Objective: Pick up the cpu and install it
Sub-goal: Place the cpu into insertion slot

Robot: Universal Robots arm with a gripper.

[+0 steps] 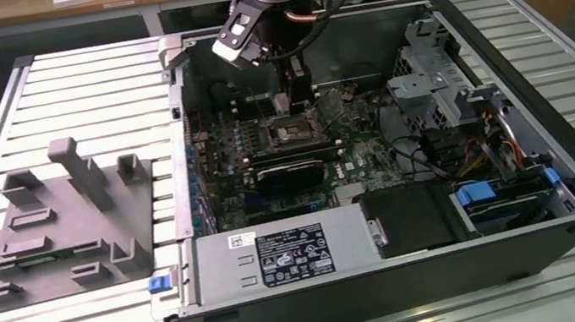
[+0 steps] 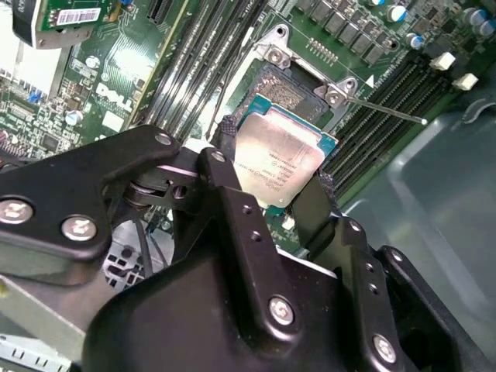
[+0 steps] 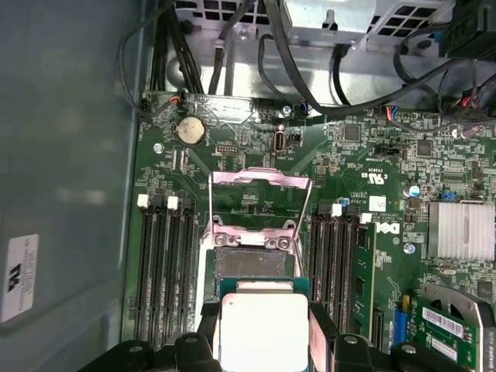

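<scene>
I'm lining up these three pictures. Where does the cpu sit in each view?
Exterior view: too small to make out; the gripper holding it hangs over the socket.
First wrist view: the cpu is gripped on two sides, close to the socket.
Second wrist view: the cpu is between the black fingers, socket just beyond it.
Shared landmark: the open socket with its metal frame.

Silver cpu (image 2: 280,155) with teal edge, clamped in black gripper (image 2: 275,163); green motherboard (image 3: 364,155) beneath gripper.
</scene>
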